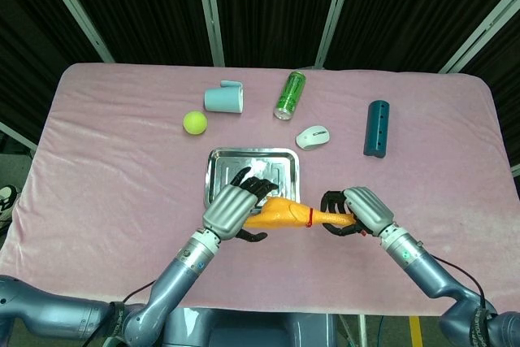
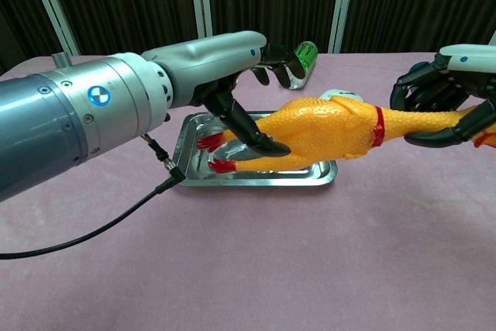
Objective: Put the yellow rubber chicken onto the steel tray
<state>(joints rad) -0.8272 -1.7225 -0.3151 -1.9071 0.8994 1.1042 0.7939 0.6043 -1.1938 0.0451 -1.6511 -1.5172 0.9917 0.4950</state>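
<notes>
Steel tray bare; rubber chicken gripped above by right hand

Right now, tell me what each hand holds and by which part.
The right hand grips the yellow rubber chicken by its neck. The left hand reaches around its body; whether it grips cannot be told.
</notes>
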